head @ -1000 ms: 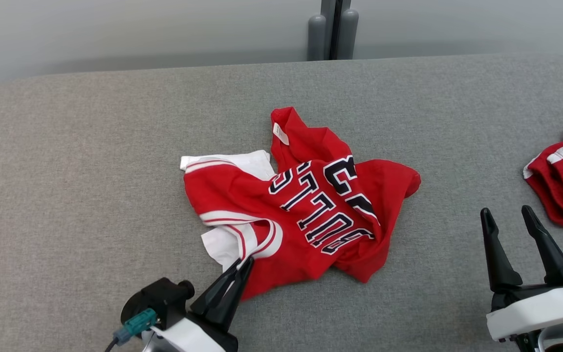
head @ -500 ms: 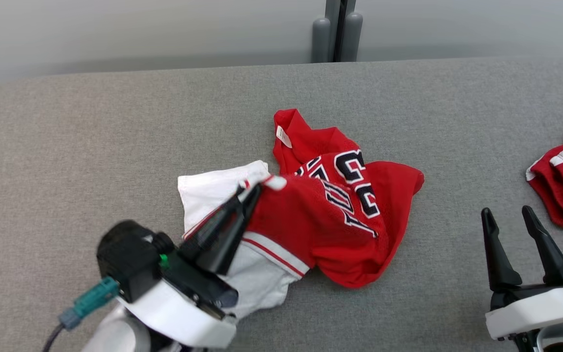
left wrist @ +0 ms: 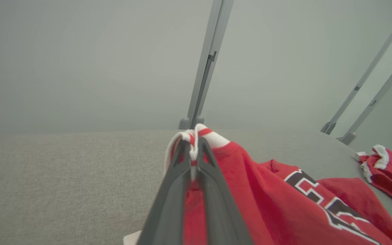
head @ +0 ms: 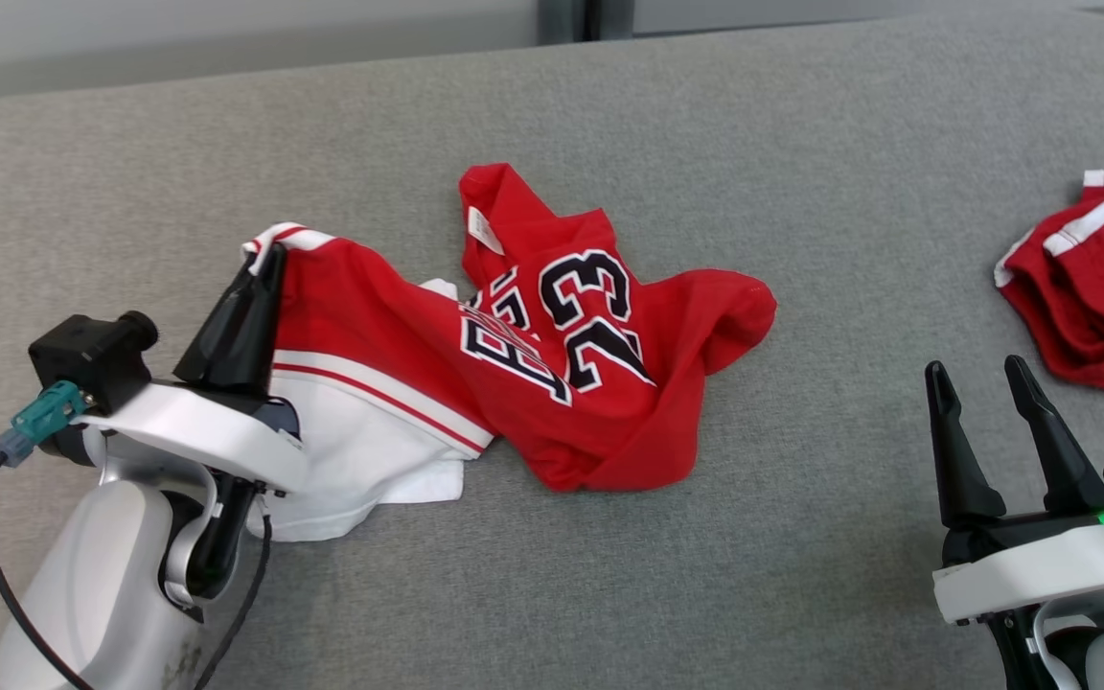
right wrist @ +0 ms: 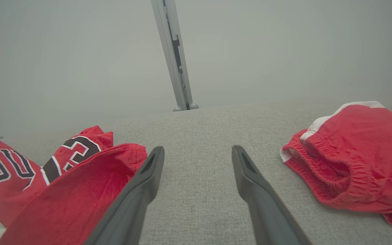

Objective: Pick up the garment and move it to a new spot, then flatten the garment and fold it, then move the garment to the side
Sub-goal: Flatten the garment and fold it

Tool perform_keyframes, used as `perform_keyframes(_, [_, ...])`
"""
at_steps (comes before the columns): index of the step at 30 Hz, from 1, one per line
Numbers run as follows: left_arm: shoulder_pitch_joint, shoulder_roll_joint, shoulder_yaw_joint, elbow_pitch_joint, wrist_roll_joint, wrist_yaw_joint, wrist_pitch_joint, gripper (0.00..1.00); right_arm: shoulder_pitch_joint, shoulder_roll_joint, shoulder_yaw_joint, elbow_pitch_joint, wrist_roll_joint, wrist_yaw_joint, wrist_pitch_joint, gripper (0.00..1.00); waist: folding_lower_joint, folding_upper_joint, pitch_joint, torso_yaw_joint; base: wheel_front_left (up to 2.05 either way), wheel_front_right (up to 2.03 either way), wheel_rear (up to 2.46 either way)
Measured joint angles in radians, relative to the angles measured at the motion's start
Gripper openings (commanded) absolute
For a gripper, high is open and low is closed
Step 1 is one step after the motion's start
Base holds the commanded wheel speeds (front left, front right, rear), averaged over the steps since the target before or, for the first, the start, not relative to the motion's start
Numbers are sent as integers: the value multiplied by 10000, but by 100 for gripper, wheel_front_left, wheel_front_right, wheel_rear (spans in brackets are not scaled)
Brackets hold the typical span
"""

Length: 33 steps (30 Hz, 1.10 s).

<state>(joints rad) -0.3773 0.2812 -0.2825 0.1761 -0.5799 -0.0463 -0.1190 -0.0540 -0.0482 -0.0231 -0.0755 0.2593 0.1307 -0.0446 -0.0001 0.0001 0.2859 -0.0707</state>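
Left hand (head: pixel 266 261) clamps the jersey (head: pixel 571 383) by its white-trimmed edge at 9 o'clock, raised; the rest lies crumpled mid-worktop (head: pixel 801 144). Right hand (head: pixel 975 367) sits wide at 4 o'clock. The move looks barely begun; flattening, folding and setting aside remain.

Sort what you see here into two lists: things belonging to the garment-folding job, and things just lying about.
Belonging to the job:
red jersey
left gripper, shut on the jersey's white-trimmed edge
right gripper, open, over bare cloth
grey padded surface

Lying about:
second red garment, at the surface's right
grey post behind the surface
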Motion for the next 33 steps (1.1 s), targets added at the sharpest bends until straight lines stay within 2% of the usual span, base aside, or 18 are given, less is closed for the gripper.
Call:
perform_keyframes(6, [-954, -104, 38, 2307, -180, -408, -591, 0, -179, 2, 12, 121, 0, 0, -104, 100, 0, 0, 447, -366, 0, 0, 0])
perform_keyframes(7, [-1079, -119, 23, 2614, -188, -420, -644, 5, -191, 0, 13, 142, 2, 0, -107, 100, 0, 0, 487, -403, 0, 0, 0])
perform_keyframes(8, [-1174, -121, -21, 2892, -157, -424, -706, 40, -190, 2, 8, 173, 2, 0, -125, 100, 0, -1, 513, -431, 0, 0, 0])
perform_keyframes(9, [-1238, -128, -36, 3097, -90, -426, -823, 92, -190, 0, 8, 194, 4, 0, -150, 100, 1, 0, 517, -446, 0, 0, 0])
perform_keyframes(10, [-1262, -146, -77, 3252, -36, -462, -905, 100, -190, 2, 8, 209, 19, 0, -155, 100, 1, 0, 499, -445, 0, 0, 0])
perform_keyframes(17, [-1110, -242, -100, 3206, 713, -86, -1365, 100, -188, 0, -40, 213, -12, 0, -155, 100, 0, 0, 274, -222, 0, 0, 0])
perform_keyframes(25, [517, -238, 838, 888, 1538, 579, -1409, 100, -174, 4, -146, -42, -286, 0, 190, 100, 0, 0, -147, 375, 0, 0, 0])
perform_keyframes(33, [1984, -75, 1312, -495, 1833, 665, -1411, 100, 40, 4, -150, -157, -439, 0, 552, 100, 0, 0, -718, 849, 0, 0, 0])
